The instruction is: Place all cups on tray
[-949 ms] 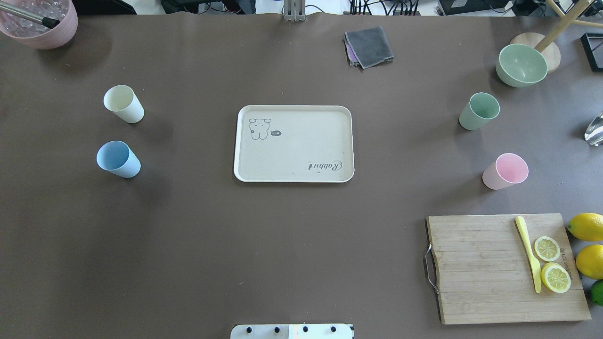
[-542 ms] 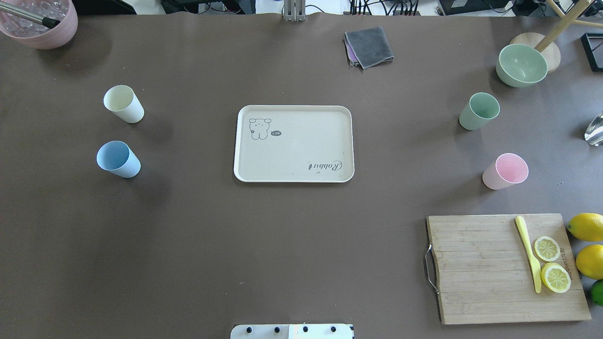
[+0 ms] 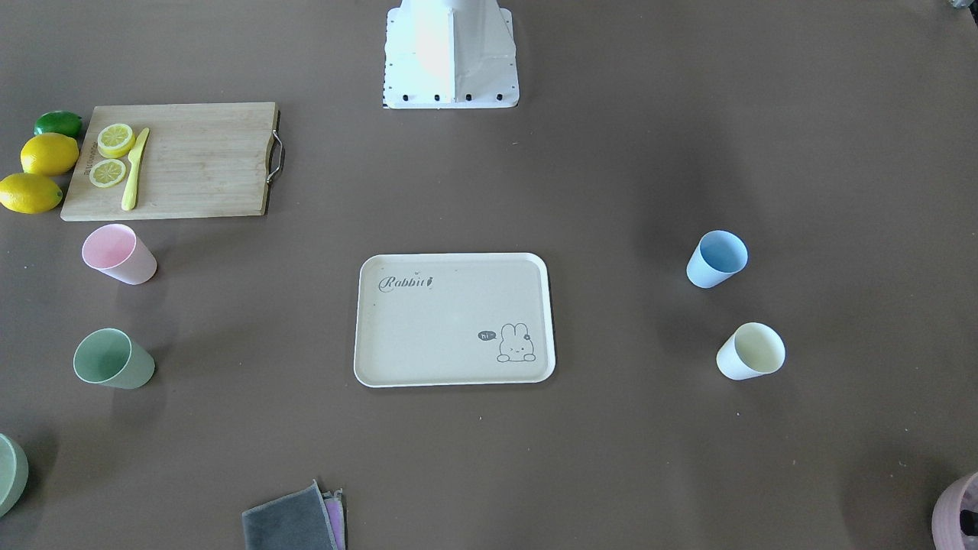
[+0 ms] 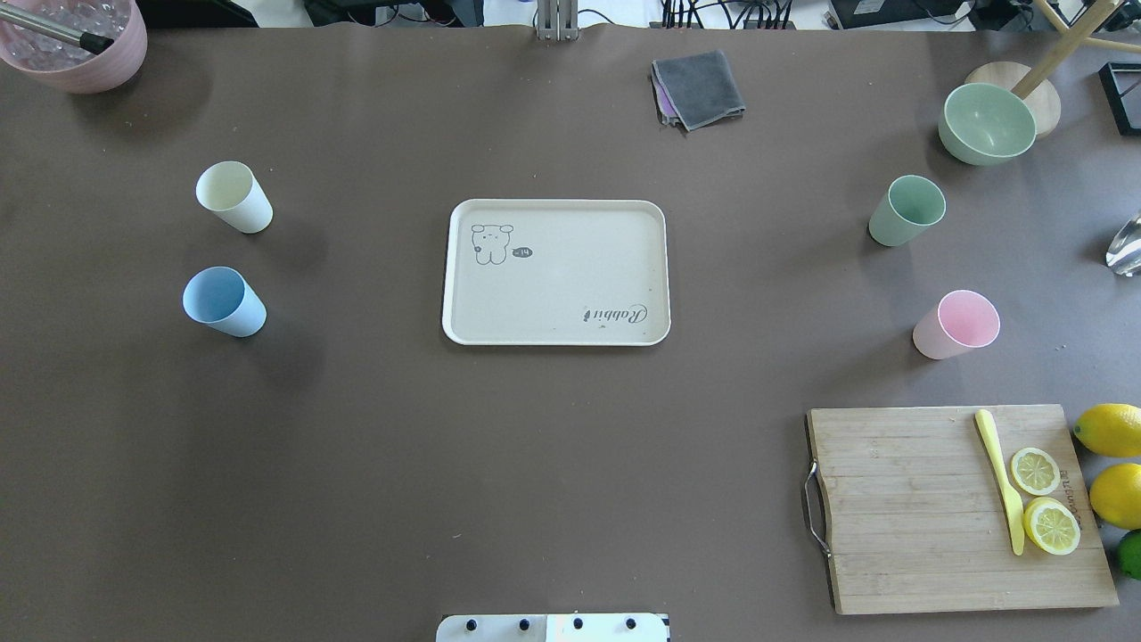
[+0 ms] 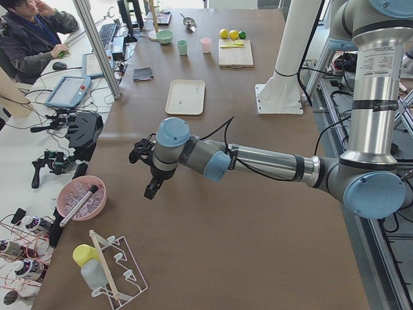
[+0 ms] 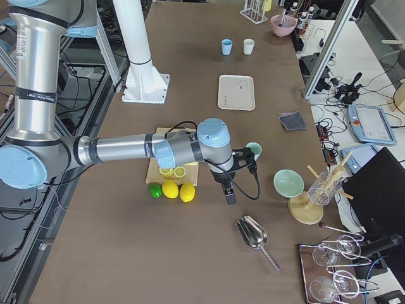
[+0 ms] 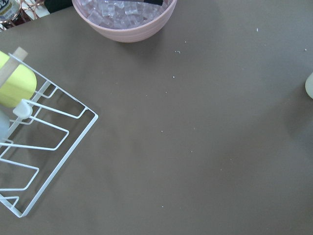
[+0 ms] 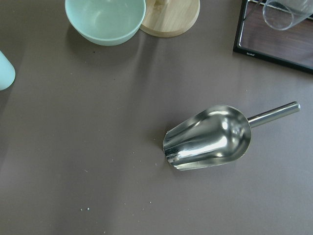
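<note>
The cream tray [image 4: 553, 285] lies mid-table with nothing on it. All the cups stand upright on the table. The cream cup [image 4: 233, 196] and the blue cup [image 4: 223, 301] are to its left. The green cup [image 4: 906, 210] and the pink cup [image 4: 956, 325] are to its right. My left gripper [image 5: 147, 169] shows only in the exterior left view, above the table's left end beyond the cups. My right gripper [image 6: 237, 177] shows only in the exterior right view, near the green cup [image 6: 254, 150]. I cannot tell whether either is open or shut.
A bamboo cutting board [image 4: 900, 508] with lemon slices and a knife lies front right, with lemons [image 4: 1110, 430] beside it. A green bowl [image 4: 987, 123] and a grey cloth [image 4: 698, 87] lie at the back. A pink ice pot [image 4: 76, 49] is back left. A metal scoop [image 8: 210, 137] lies under the right wrist.
</note>
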You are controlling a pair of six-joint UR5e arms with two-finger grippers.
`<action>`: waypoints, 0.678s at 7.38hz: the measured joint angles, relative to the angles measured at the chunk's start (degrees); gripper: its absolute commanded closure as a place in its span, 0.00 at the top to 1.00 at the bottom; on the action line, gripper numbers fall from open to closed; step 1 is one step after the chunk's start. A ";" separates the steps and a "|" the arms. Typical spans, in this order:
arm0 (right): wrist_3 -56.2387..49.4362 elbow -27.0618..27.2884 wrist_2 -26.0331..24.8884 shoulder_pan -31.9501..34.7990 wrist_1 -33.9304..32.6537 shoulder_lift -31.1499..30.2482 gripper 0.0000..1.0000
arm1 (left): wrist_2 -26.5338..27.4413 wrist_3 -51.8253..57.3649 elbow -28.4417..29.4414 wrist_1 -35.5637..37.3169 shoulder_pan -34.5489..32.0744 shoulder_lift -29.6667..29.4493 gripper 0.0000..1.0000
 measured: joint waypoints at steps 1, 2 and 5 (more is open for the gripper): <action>0.44 -0.71 0.28 0.00 1.23 0.18 1.00 | 0.21 0.02 1.26 -0.89 0.06 -1.44 0.99; 0.76 -1.34 0.35 0.00 2.53 0.27 1.00 | 0.22 0.09 2.08 -1.22 0.08 -2.55 0.99; 4.28 -3.83 0.39 -0.63 7.39 2.14 1.00 | 0.10 -1.54 5.25 -1.42 0.39 -6.28 0.99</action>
